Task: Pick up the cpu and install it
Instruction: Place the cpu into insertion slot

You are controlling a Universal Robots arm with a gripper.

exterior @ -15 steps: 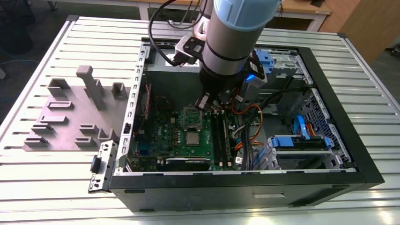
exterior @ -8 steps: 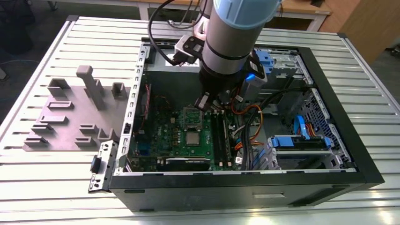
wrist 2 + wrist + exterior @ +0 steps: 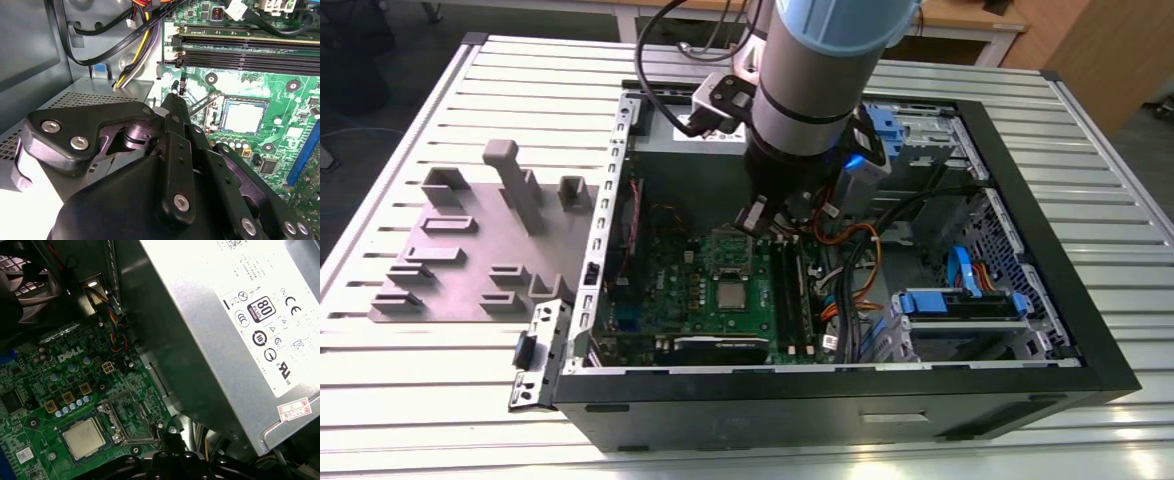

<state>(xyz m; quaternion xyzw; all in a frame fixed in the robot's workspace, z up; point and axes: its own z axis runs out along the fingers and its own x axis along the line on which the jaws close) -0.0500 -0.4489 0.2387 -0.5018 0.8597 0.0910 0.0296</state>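
Note:
The cpu (image 3: 730,295) lies flat in its socket on the green motherboard (image 3: 670,300) inside the open computer case, silvery top up. Both wrist views show it seated, cpu (image 3: 243,116) and cpu (image 3: 83,438), inside the open metal socket frame (image 3: 125,415). My gripper (image 3: 767,222) hangs over the board, just behind the socket in the exterior view. Its fingers look shut with nothing between them. The gripper (image 3: 175,99) tip sits close to the thin socket lever (image 3: 202,104), and the gripper (image 3: 172,436) is beside the frame's corner.
A grey plastic tray (image 3: 467,250) with raised blocks lies outside the case at the exterior view's left. The grey power supply (image 3: 225,330) stands close beside the arm. Memory slots (image 3: 245,47), cables (image 3: 854,270) and blue drive bays (image 3: 961,300) crowd the case.

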